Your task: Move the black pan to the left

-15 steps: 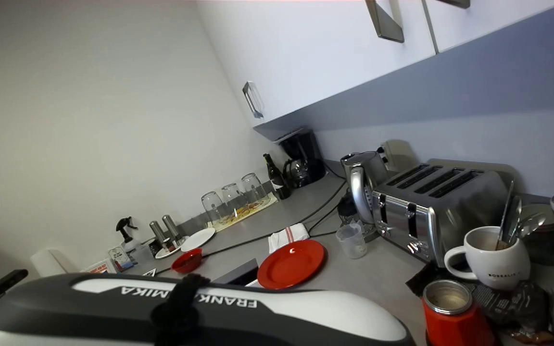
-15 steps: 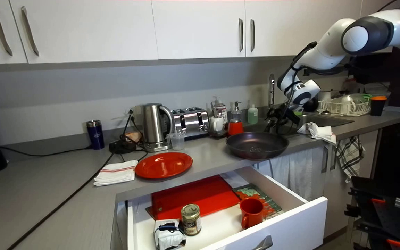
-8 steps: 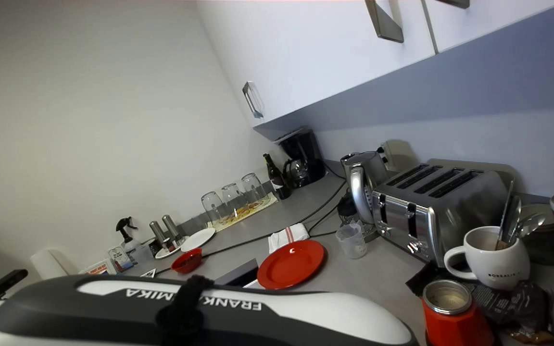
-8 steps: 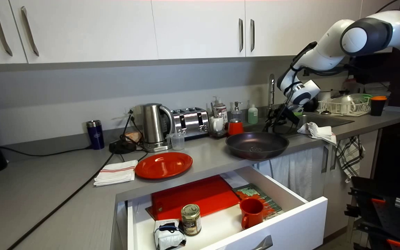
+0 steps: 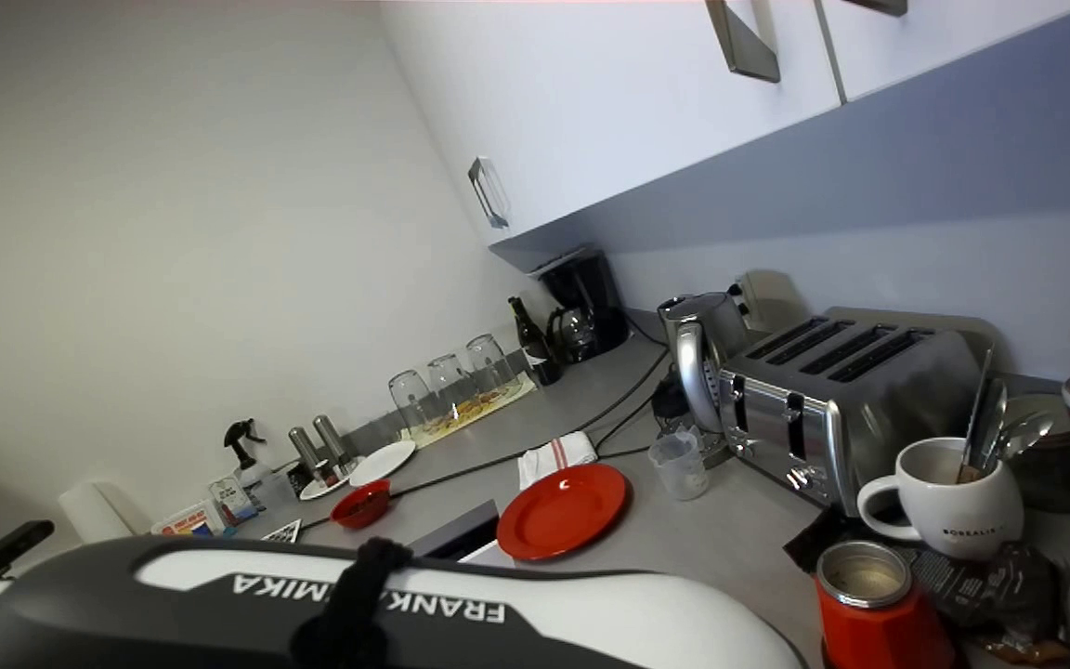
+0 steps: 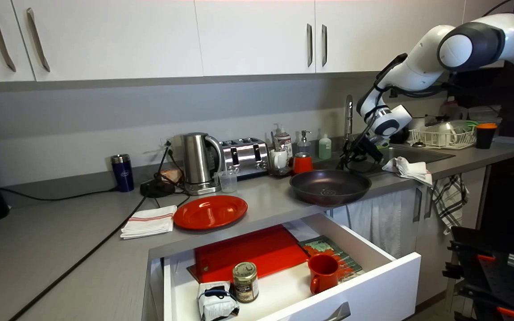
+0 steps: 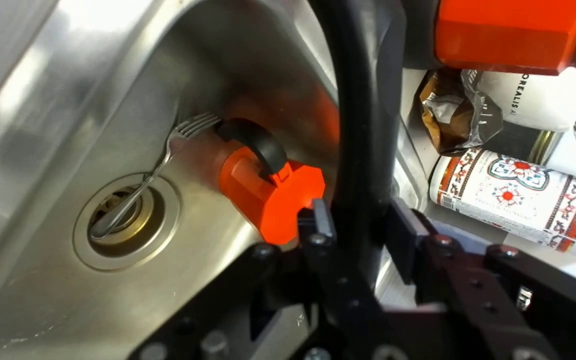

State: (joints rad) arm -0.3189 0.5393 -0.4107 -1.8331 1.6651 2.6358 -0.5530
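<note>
The black pan [image 6: 328,189] rests on the counter beside the sink, in front of the red pot. My gripper [image 6: 345,162] is behind it at the sink side, dark and partly hidden by cables and the pan. In the wrist view a thick black handle [image 7: 360,125] runs down between the two fingers of my gripper [image 7: 363,220]. The left pad [image 7: 324,220] lies close to the handle. A light gap shows between the handle and the right finger lower down. Contact cannot be told. The arm [image 5: 461,609] fills the bottom of an exterior view, where the pan does not show.
A sink [image 7: 218,295] holds a fork [image 7: 140,192] and an orange-red pot part [image 7: 273,197]. A red pot [image 6: 302,164], toaster [image 6: 244,156] and measuring cup [image 6: 228,182] stand behind. A red plate [image 6: 211,213] lies left. An open drawer [image 6: 359,285] is below.
My gripper and wrist have shifted slightly left and down, closer to the pan. The arm link has tilted a little. The pan looks almost unmoved.
</note>
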